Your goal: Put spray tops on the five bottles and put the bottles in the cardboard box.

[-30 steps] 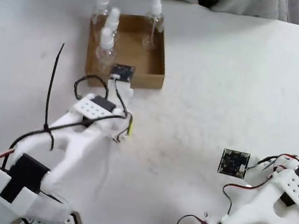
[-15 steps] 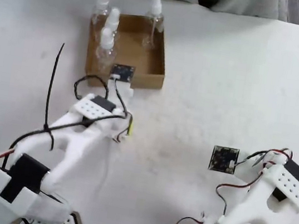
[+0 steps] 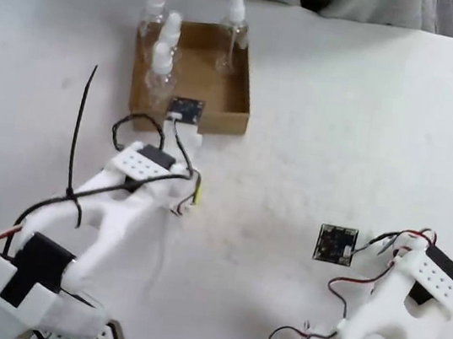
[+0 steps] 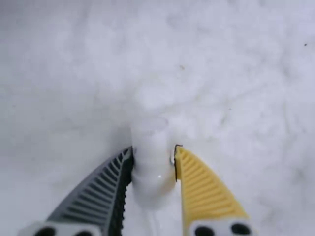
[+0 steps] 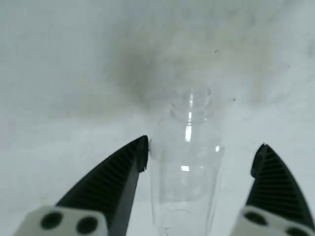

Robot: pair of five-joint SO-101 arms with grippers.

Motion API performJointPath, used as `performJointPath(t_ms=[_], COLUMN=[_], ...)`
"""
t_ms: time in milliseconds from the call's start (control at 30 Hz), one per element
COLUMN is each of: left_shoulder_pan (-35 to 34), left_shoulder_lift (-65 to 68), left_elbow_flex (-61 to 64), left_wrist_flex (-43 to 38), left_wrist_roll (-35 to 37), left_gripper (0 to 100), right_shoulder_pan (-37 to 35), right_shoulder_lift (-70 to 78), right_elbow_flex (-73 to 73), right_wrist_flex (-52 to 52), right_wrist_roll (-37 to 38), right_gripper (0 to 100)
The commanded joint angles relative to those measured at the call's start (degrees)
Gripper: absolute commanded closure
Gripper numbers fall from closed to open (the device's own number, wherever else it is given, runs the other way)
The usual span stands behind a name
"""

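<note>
**Ana:** Starting with the left gripper (image 4: 152,150), what did it have?

**Ben:** Its grey finger and its yellow finger were clamped on a white spray top (image 4: 152,164), one on each side. Past them was the white table (image 4: 236,73). I could not tell whether the top touched the table.

**Ana:** And where was that arm from above?

**Ben:** The left arm (image 3: 120,196) ran from the table's near left corner toward the cardboard box (image 3: 216,122), and its wrist ended just short of the box's near wall.

**Ana:** Where was the box?

**Ben:** It sat toward the table's far edge, left of the middle. Three capped bottles (image 3: 162,66) stood in a row by one side wall. A fourth bottle (image 3: 233,30), also with its spray top on, stood at the opposite far corner.

**Ana:** And the right gripper (image 5: 202,146)?

**Ben:** It was spread wide and gripped nothing. Its two black fingers flanked an open clear bottle (image 5: 187,162) with a bare threaded neck that pointed away from the wrist. One fingertip was just beside the bottle's shoulder and the other stood well apart from it. I could not tell whether the bottle stood or lay on its side.

**Ana:** And that arm from above?

**Ben:** The right arm (image 3: 398,306) was by the table's near right corner.
</note>
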Motion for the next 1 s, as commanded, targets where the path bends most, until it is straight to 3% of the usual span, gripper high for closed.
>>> performJointPath(t_ms=[0,467,533,733,967], left_shoulder_pan=[-0.6,-0.6,-0.6,-0.6,-0.6], left_shoulder_lift=[-2.8,-2.8,-2.8,-2.8,-2.8], left_elbow_flex=[-0.4,-0.4,-0.4,-0.4,-0.5], left_wrist_flex=[-1.0,-1.0,-1.0,-1.0,-1.0], left_wrist_roll=[-0.4,-0.4,-0.4,-0.4,-0.4], left_gripper=[98,98,98,98,98], right_shoulder_pan=[0.0,1.3,1.4,1.9,1.8], right_shoulder_lift=[2.0,12.3,14.5,16.7,15.6], right_elbow_flex=[-0.5,-6.4,-7.8,-9.8,-9.8], right_wrist_flex=[-3.5,-3.6,-3.6,-3.6,-3.5], right_wrist_roll=[-0.5,-0.4,-0.5,-0.5,-0.6], right_gripper=[69.0,69.2,72.7,97.4,98.4])
